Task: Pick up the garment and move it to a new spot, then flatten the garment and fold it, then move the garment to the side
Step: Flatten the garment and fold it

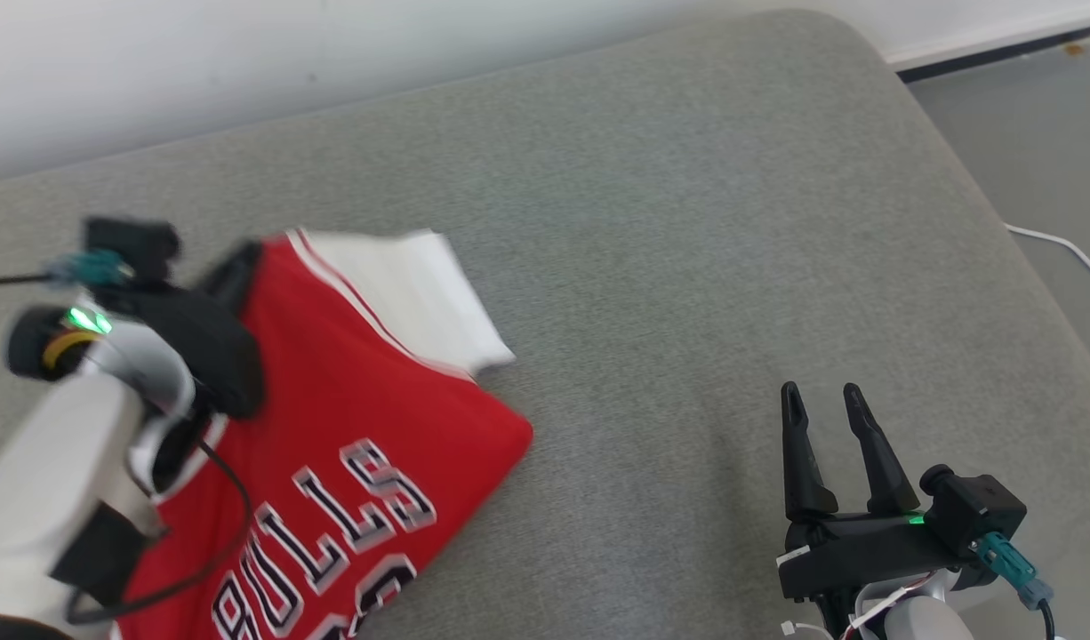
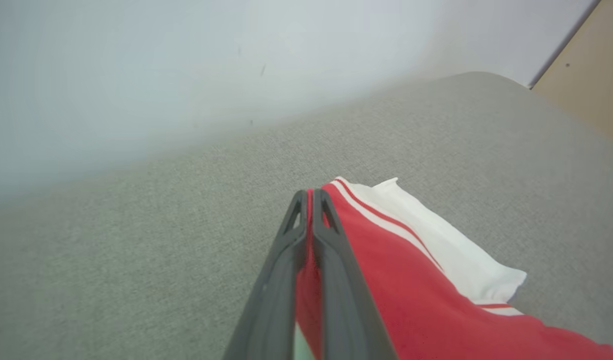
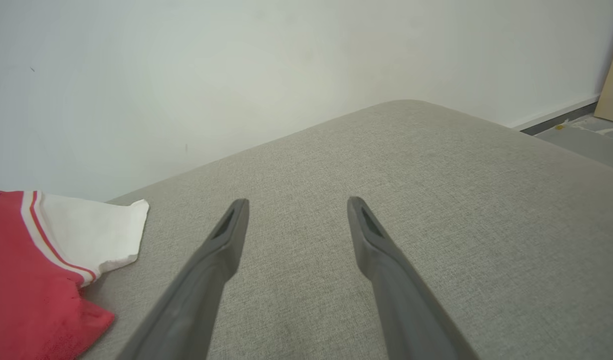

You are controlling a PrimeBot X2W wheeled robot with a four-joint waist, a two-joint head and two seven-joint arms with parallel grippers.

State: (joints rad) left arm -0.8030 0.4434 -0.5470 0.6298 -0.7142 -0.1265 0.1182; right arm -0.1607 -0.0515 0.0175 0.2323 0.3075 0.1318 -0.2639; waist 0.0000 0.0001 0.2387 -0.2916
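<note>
ok, l fingers [image 2: 281, 260] pinch red jersey [image 1: 349, 400] edge (r fingers [image 3: 221, 240] spread, empty).

Red and white jersey [image 1: 349, 382] of smooth cloth, grey cushion [image 1: 687, 222] of coarse woven fabric, matt dark plastic fingers [image 3: 221, 250]

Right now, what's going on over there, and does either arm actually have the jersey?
The left gripper is shut on the red jersey, with red fabric pinched between its fingers near the striped edge. The jersey lies on the grey cushion, with a white panel showing at its far end and the lettering towards the robot. The right gripper is open and holds nothing. It is over bare cushion, well apart from the jersey.
</note>
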